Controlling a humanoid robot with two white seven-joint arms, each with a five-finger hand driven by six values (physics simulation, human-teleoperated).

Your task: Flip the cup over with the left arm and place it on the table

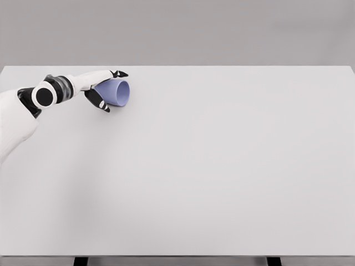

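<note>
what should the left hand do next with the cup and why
Probably close its fingers on the cup, then rotate the wrist to bring the cup upright. The left hand is still open around it, and it lies tilted with its mouth facing right, over the table.

Only one view is given, from the robot's head. It looks forward and steeply down on the white bench (222, 177), taking in nearly its whole top, with grey wall beyond the far edge. The left hand (102, 88) sits far off at upper left; most of the bench lies right of its fingers (100, 102).
</note>
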